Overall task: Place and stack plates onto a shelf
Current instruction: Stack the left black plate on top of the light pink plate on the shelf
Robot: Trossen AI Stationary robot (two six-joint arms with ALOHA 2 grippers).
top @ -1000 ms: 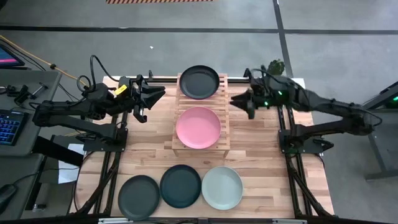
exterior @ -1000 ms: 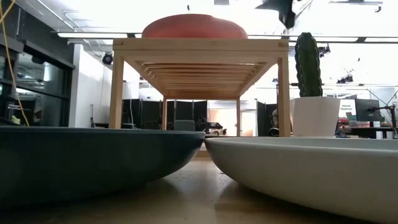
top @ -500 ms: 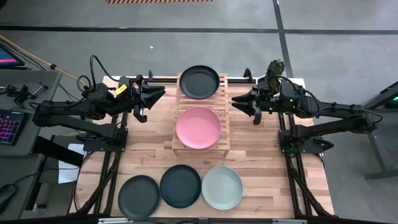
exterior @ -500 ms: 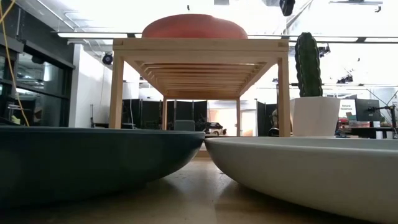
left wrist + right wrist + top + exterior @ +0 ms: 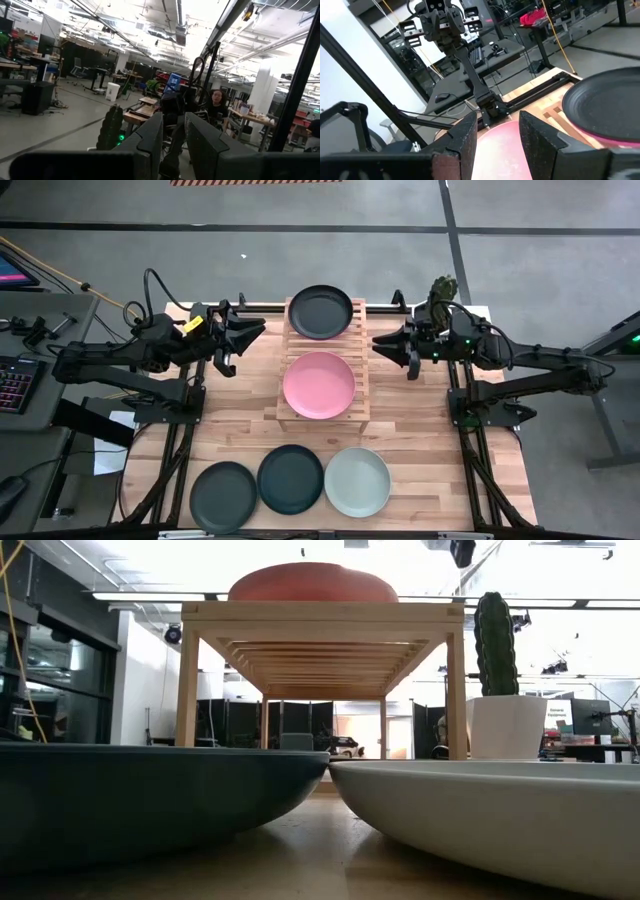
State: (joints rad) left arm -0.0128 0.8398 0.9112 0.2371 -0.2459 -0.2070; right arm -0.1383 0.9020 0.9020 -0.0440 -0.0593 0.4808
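Plates sit in two groups on the plank tabletop. On the shelf, a low rack of pale wooden slats on square legs, lie a round pink plate at the near end and a dark teal-black plate at the far end; from the right wrist view the dark one rests on another pink plate, whose rim peeks out beneath it. Along the table's near edge stand three more shallow rimmed plates in a row, just beside one another: a dark plate at the left, a dark teal plate in the middle, and a pale mint-white plate at the right. All look smooth and matte.

Left gripper hovers left of the shelf's far end, fingers a narrow gap apart and holding nothing. Right gripper hovers right of the shelf, its fingers spread, also holding nothing.

At the far right corner stands a ribbed green cactus in a white pot.
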